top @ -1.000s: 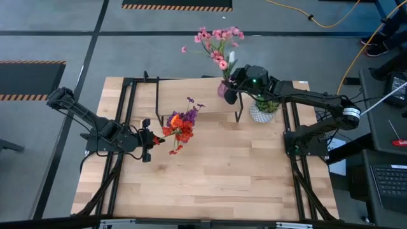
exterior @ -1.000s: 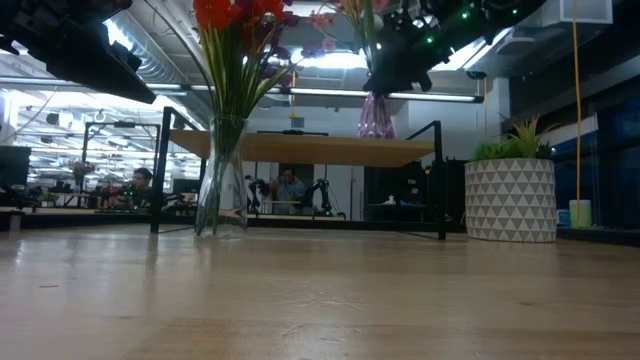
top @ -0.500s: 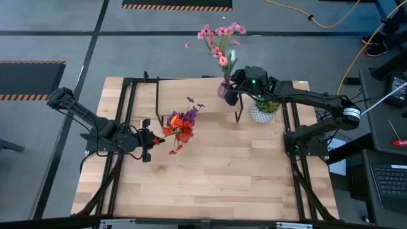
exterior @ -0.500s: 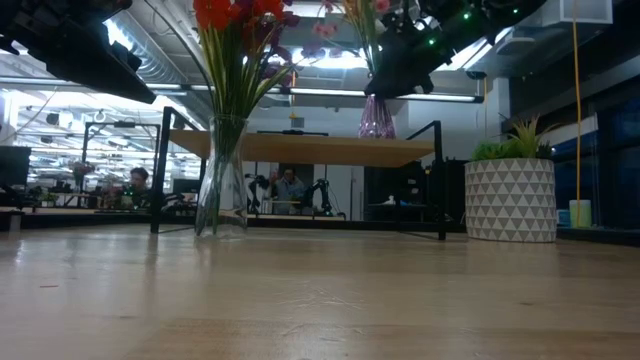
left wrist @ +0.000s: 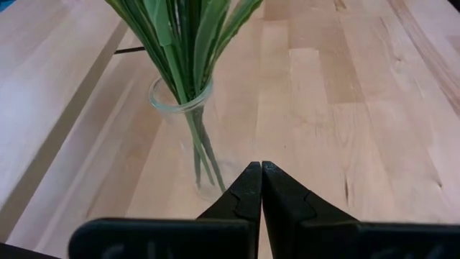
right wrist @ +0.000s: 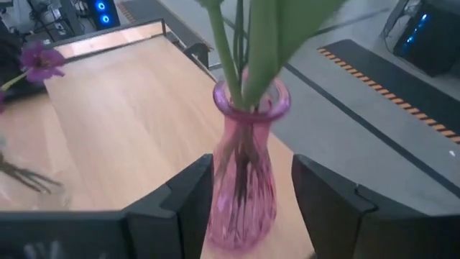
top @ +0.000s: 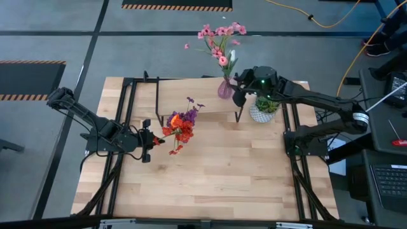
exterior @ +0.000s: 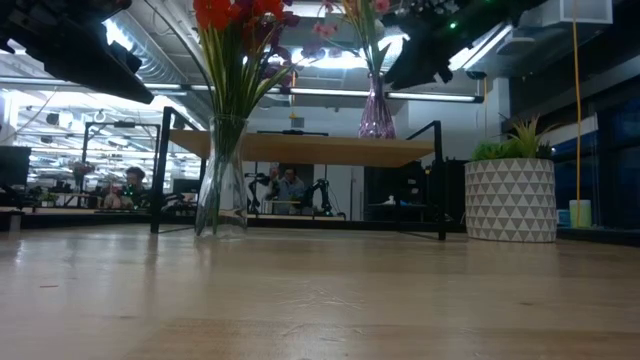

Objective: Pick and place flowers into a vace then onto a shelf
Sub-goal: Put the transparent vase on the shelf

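The right hand (right wrist: 244, 208) was open, its fingers either side of the pink vase (right wrist: 244, 180) without gripping it. That vase stood upright on the shelf (exterior: 300, 148) near the shelf's edge, holding pink flowers (top: 219, 38) whose stems ran straight up. A finger brushing the narrow vase could likely tip it off. The left hand (left wrist: 261, 173) was closed and empty beside the clear vase (left wrist: 183, 137) of red flowers (top: 181, 126) on the worktop (top: 222, 172).

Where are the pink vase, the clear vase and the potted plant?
pink vase (right wrist: 242, 188), right wrist view, on its ribbed belly.
clear vase (exterior: 221, 180), low view, on its glass body.
potted plant (exterior: 509, 200), low view, on the patterned white pot.
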You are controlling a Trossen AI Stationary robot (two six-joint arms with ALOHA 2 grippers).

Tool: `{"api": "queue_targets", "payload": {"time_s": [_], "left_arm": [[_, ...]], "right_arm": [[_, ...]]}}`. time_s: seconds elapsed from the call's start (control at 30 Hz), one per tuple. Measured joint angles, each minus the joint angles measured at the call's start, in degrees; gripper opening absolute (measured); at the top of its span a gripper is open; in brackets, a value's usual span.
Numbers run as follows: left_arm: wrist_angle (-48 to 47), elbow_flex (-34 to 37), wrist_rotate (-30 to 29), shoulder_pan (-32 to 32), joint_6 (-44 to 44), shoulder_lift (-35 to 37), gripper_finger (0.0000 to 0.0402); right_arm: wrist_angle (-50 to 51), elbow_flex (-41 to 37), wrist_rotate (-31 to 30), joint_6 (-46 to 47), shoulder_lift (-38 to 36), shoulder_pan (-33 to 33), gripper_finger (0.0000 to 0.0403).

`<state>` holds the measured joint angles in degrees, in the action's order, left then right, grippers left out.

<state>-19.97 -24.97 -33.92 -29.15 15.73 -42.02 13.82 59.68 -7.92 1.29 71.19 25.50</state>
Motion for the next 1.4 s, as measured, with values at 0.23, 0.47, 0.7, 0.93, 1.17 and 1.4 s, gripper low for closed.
{"api": "queue_targets", "payload": {"time_s": [0.23, 0.47, 0.7, 0.93, 1.17, 1.4], "left_arm": [[0.0, 0.0, 0.5, 0.0, 0.0, 0.0, 0.0008], [0.2, 0.0, 0.2, 0.0, 0.4, 0.0, 0.0035], [0.2, 0.0, -2.2, 0.0, -0.4, 0.0, 0.0112], [0.0, 0.0, -5.2, 0.0, -0.5, 0.0, 0.0192], [0.5, 0.0, -6.2, 0.0, 0.1, 0.0, 0.0248], [0.5, 0.0, -7.3, 0.0, 4.8, 0.0, 0.0262]], "right_arm": [[4.4, 0.0, 0.0, -0.2, -4.6, -3.1, 0.018], [6.0, 0.0, -0.1, -1.6, -7.6, -9.5, 0.0098], [4.1, -0.9, -3.3, -1.9, -7.6, -16.0, 0.0009], [-7.1, -12.4, -7.5, -1.8, -9.8, -21.5, 0.0009], [-20.9, -25.5, -4.8, -3.9, -14.0, -25.7, 0.0008], [-31.1, -32.0, -3.0, -1.6, -15.1, -28.4, 0.0009]]}}
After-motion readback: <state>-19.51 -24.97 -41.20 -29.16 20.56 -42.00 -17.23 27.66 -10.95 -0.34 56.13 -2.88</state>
